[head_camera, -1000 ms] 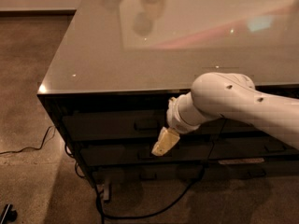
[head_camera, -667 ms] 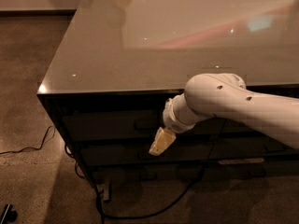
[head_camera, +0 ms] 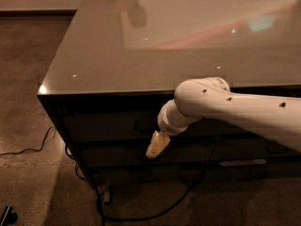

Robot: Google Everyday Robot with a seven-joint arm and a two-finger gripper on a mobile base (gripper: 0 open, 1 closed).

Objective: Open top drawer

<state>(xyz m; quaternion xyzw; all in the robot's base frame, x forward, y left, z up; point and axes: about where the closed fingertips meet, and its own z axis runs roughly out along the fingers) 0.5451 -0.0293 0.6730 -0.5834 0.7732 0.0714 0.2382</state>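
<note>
Top drawer (head_camera: pixel 101 124) sat shut, its dark front flush under the front edge of the glossy bench top (head_camera: pixel 141 55), near the bench's front left corner. A darker oblong at mid-front was likely the pull handle (head_camera: pixel 142 124), though it was dim and hard to confirm.

End effector (head_camera: pixel 157 145) hung in front of the drawer stack, just beside that oblong and slightly lower, about level with the seam above the next drawer front (head_camera: pixel 117 155). I could not tell whether it was open or closed. Nothing was visibly held, and contact with the handle could not be confirmed.

Step in hand, by my reading, was closing in on the handle; no pull had begun. To do it well:
- lift the tip a little so it meets the handle, not the seam below
- seat it squarely behind the pull before loading it
- draw straight out, square to the bench's front edge, to avoid racking the drawer
- stay off the lower front.

Arm (head_camera: pixel 235 109) entered from the right, the forearm running along the front edge just under the bench top. The wrist bent down and leftward, so the tip slanted toward the floor. A cable (head_camera: pixel 155 214) trailed on the floor below, well apart from the tip.
</note>
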